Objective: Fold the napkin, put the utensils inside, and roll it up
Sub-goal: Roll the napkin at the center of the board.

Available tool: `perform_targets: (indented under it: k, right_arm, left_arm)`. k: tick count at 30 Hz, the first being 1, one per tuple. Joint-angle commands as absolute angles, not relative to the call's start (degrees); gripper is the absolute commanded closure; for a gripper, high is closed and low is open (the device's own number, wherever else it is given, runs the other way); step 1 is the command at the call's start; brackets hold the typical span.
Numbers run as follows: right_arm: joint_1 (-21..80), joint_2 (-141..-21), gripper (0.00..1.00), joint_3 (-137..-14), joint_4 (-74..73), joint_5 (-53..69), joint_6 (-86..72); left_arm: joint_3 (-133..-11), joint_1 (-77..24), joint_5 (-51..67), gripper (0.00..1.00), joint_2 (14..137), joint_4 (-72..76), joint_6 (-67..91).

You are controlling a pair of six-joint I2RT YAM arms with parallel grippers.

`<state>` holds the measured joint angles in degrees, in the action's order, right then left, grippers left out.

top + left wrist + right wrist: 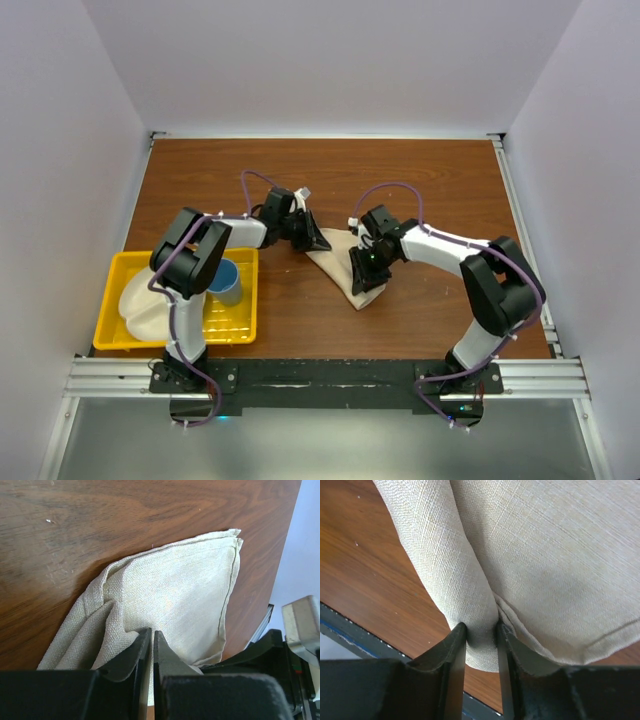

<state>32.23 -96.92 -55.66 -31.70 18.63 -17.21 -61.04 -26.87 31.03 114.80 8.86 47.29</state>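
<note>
Right gripper point(480, 628) on napkin point(560, 555) — beige, plain-woven, softly creased

The left arm point(243, 232) and right arm point(440, 245) share one build: glossy white shells over the long links, black blocky joint housings, and a black mounting plate point(320, 378) under their bases. A purple cable point(398, 187) runs in loops along each arm. The left gripper point(151, 636) and right gripper point(481, 630) carry matte black fingers that taper to thin, flat tips.
</note>
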Motion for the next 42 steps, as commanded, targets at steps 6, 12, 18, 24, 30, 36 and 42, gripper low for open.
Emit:
perform_targets:
  k: [6,12,18,24,30,36,42]
  right_arm:
    - [36.8,-88.8,0.65,-56.4,-38.9,0.1,-16.2]
    - [41.1,-88.5,0.37,-64.2,-35.2,0.1,-9.5]
    - [47.7,-97.8,0.33,-72.7,-33.9,-8.6,-6.8]
    - [52.9,-104.8,0.32,-77.3,-33.0,-20.0,-6.2]
    - [54.8,-107.7,0.34,-75.8,-31.6,-25.0,-6.8]
    - [54.6,-109.0,0.45,-73.4,-29.8,-25.0,-9.0]
    - [52.7,-109.4,0.69,-71.1,-27.1,-21.3,-11.3]
  left_arm:
    - [-65.0,-26.5,28.0,0.89,117.2,-4.7,40.8]
    - [-66.4,-26.5,29.2,0.89,117.9,-7.5,41.5]
    - [-67.4,-26.4,29.8,0.89,118.2,-10.1,41.7]
    - [-67.3,-26.4,30.8,0.9,118.7,-11.5,42.5]
    - [-67.9,-26.3,31.0,0.9,119.0,-12.3,42.6]
    - [-68.6,-26.1,31.3,0.9,118.7,-13.3,42.5]
    - [-69.5,-25.4,31.8,0.89,116.9,-14.2,42.8]
